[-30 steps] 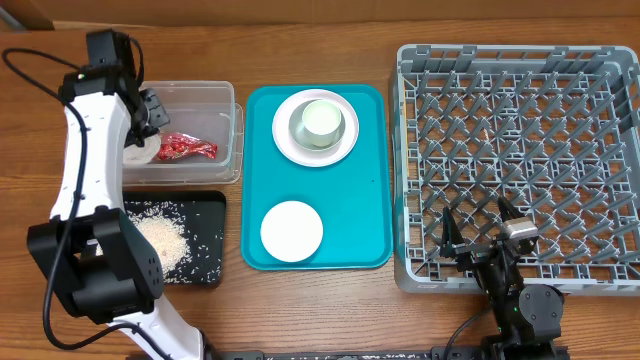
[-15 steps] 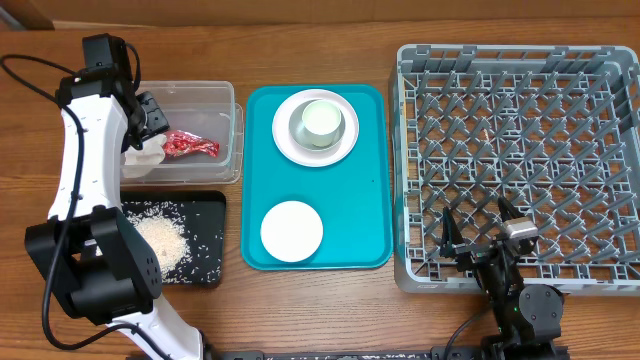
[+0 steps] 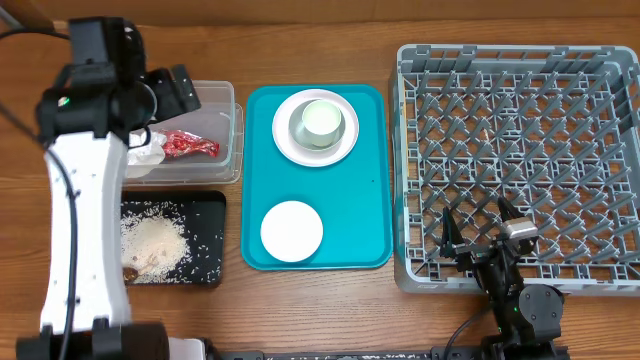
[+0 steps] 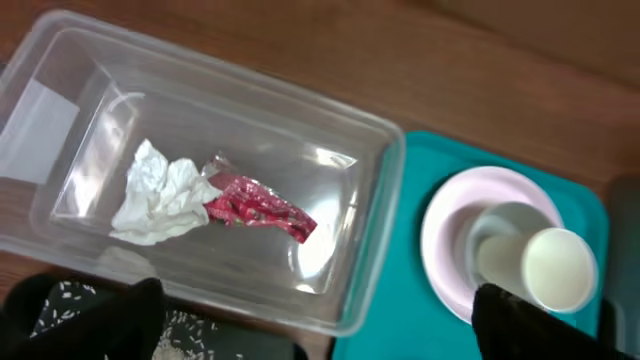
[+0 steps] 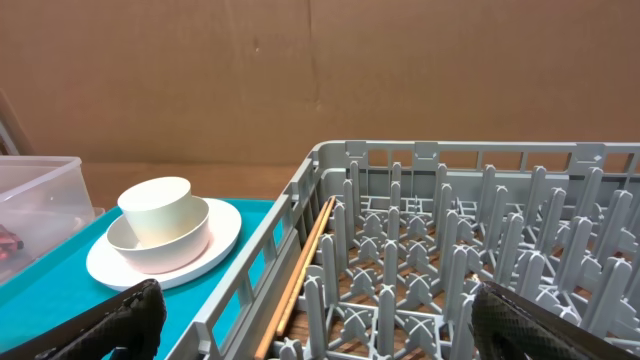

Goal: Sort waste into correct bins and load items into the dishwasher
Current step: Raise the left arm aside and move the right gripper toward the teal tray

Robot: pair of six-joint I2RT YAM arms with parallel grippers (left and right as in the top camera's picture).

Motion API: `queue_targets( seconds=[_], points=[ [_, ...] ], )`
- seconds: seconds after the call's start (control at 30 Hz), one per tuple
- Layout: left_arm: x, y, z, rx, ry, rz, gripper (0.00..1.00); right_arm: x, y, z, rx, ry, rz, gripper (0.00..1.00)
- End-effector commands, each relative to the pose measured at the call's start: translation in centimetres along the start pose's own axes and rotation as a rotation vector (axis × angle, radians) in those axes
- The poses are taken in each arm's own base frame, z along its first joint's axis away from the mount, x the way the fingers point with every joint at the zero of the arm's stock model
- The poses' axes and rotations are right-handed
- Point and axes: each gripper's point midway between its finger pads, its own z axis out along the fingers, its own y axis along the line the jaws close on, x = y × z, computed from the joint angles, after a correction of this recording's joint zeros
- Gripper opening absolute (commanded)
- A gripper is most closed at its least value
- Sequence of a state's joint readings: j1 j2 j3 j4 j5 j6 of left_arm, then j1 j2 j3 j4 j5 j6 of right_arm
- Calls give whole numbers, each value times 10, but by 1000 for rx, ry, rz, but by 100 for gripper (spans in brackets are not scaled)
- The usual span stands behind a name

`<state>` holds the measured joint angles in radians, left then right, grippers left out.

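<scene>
A clear plastic bin [image 3: 232,110] at the back left holds a crumpled white napkin [image 4: 155,190] and a red wrapper [image 4: 255,205]. My left gripper [image 3: 183,88] hangs open above that bin's right half, with nothing between its fingers. On the teal tray [image 3: 350,220] a white plate [image 3: 285,145] carries a bowl with a cup [image 3: 322,120] in it. A round white dish [image 3: 291,231] lies at the tray's near end. The grey dish rack [image 3: 405,160] stands on the right with wooden chopsticks [image 5: 305,265] along its left wall. My right gripper [image 3: 478,228] is open and empty over the rack's near edge.
A black tray [image 3: 205,200] with spilled rice [image 3: 155,240] sits in front of the clear bin, under my left arm. Bare wooden table lies between the teal tray and the rack.
My left gripper has opened and let go of the white napkin, which now lies in the clear bin. The left arm has lifted and shifted toward the back of the table. The right arm has not moved.
</scene>
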<state>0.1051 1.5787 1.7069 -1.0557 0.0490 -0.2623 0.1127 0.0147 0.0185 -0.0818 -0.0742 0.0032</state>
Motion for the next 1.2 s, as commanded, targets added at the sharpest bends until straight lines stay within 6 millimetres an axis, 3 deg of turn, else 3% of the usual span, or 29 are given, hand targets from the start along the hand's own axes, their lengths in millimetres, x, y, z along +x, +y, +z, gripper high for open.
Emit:
queue_targets(
  seconds=[0.0,0.17,0.47,0.6,0.7,0.8,1.17],
  points=[
    [11,-16,-8,99,53,-6,100,2,-1,0,5,-5,1,100],
    [39,-33,-14,215,181,-26,100,2,-1,0,5,-5,1,100],
    [69,-28,-20,194,311,-51,100,2,-1,0,4,-5,1,100],
    [80,-44,-28,300,362,-19,100,1,3,0,-21,-7,1,100],
    [82,-55,-32,374,371,9,100,-13,25,-3,-148,-50,33,100],
    [80,-55,-32,374,363,15,100,-27,29,-7,-162,-44,130,100],
    [77,-49,-28,338,345,24,100,-135,40,-41,-156,4,170,100]
  ],
)
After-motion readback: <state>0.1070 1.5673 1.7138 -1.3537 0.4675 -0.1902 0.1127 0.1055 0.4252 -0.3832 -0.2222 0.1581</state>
